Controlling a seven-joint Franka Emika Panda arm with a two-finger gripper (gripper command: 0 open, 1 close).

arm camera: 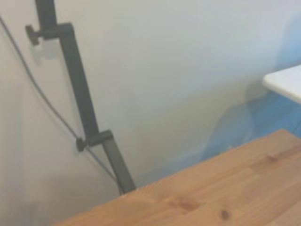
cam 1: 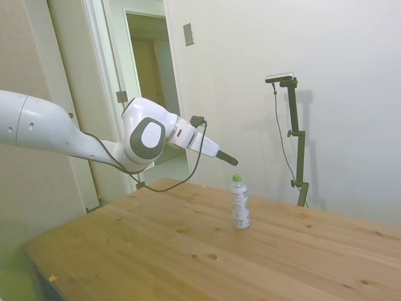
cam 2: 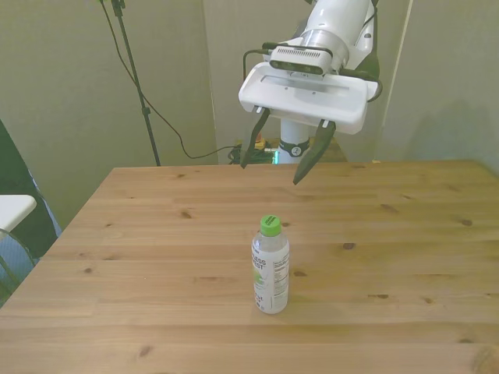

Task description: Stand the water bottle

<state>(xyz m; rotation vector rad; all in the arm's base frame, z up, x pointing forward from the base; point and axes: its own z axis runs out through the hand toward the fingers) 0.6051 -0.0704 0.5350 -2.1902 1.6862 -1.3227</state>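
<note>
Nearest in the front view, the water bottle (cam 2: 270, 266) stands upright on the wooden table (cam 2: 140, 257), a little toward that view's near edge and close to the middle of the board's width; its green screw cap (cam 2: 270, 225) is on top and its white printed label faces the camera, the text too small to read. The side view shows the same bottle (cam 1: 239, 202) upright, its base flat on the planks (cam 1: 156, 251) and nothing touching it. Beyond and above it in the front view hangs the gripper (cam 2: 281, 153), its two dark fingers (cam 2: 251, 142) spread wide with nothing between them, tips pointing down toward the table and well clear of the cap. In the side view the gripper (cam 1: 228, 158) sits up and to the picture's left of the bottle, tilted, apart from it. The white arm (cam 1: 75, 135) runs back from there, with a dark cable looping beneath the wrist. The wrist view shows a corner of the table (arm camera: 225, 188) against a pale wall, slightly blurred; the bottle does not appear there.
</note>
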